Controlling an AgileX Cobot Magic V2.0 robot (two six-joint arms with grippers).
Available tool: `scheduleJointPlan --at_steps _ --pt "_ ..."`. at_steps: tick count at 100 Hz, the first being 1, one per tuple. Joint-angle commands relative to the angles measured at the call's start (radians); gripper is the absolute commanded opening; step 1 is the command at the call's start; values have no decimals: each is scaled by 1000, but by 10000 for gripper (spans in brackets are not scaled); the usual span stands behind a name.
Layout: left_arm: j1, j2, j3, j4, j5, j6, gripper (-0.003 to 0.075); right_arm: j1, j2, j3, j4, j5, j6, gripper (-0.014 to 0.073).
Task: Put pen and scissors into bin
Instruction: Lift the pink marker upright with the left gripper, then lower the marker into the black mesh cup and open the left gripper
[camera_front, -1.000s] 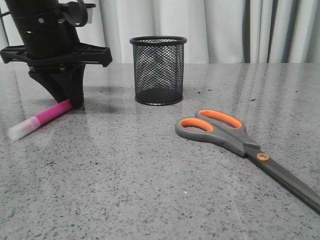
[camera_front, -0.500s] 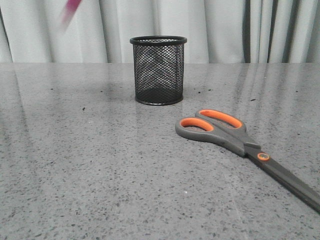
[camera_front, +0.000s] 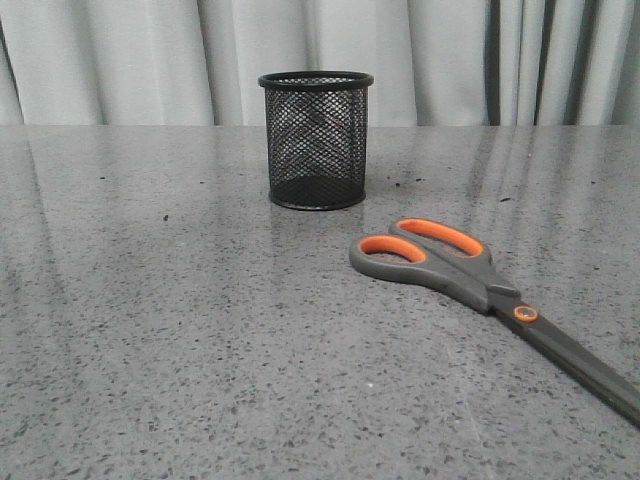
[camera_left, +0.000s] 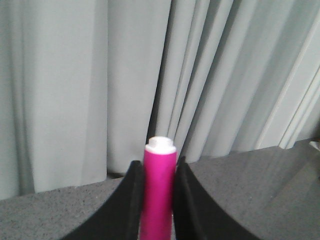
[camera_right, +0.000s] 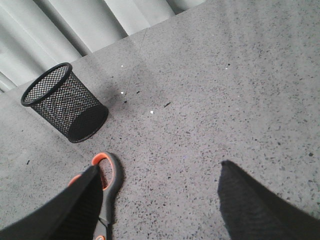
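So the table is a speckled grey stone-look slab, pretty glossy, with pale pleated curtains hanging behind it. The bin is a little round cup of black wire mesh with a solid black rim and base, standing upright toward the back of the table. The scissors lie flat in front of it and off to the right, matte dark grey handles lined in orange, orange ring at the pivot, long dark blades running toward the near right edge.

The pen is a thick, smooth magenta barrel with a whitish end, and it's pinched between the two black fingers of the left gripper, end sticking out past the fingertips toward the curtains.

The right gripper has its fingers spread wide with nothing between them, hovering over the table; the scissors' orange handle loop peeks out right beside one finger, bin further off.
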Motion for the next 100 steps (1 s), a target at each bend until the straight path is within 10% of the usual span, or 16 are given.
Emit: scheduleJointPlan --at_steps 1,60,84,100 --pt "-4 6 -30 -8 -107 0 -19 -3 16 -39 -14 -55 -3 446" --pt "-3 111 -26 119 -61 4 -4 -3 16 -39 -29 -45 -3 446" --pt "-3 111 -26 141 -59 4 341 -3 16 -39 -29 -45 -3 446" --pt "-3 50 -26 141 -59 4 388 -3 16 -49 -31 -29 -6 446"
